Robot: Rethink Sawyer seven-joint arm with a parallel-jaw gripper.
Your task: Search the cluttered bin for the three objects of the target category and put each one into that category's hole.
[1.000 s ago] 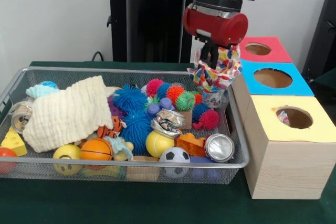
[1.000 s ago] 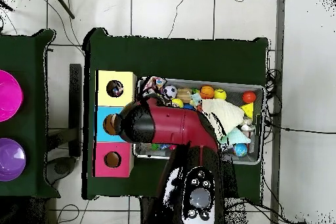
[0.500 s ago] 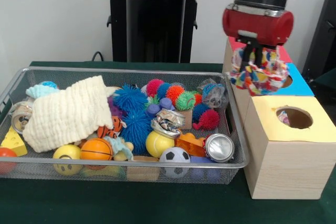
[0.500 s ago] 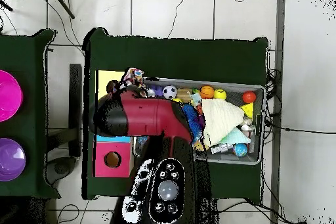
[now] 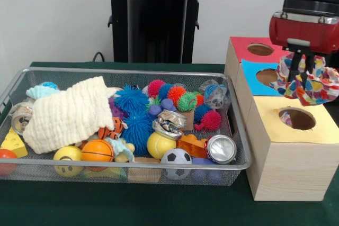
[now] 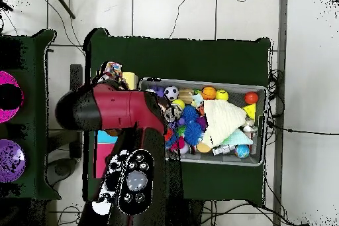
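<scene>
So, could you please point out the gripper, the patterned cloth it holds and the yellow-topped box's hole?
gripper (image 5: 300, 72), front view, between the fingertips, in the cloth's folds.
patterned cloth (image 5: 318, 87), front view, on its hanging bunch.
yellow-topped box's hole (image 5: 297, 118), front view, inside the opening.

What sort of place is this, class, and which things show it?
Probably a robotics lab test bench: a robot gripper holding a patterned cloth over sorting boxes, a wire bin of toys, and cables on the tiled floor.

A plain white wall (image 5: 53, 14) stands behind. The floor (image 6: 198, 11) has pale tiles, with thin black cables (image 6: 291, 130) lying across it.
</scene>
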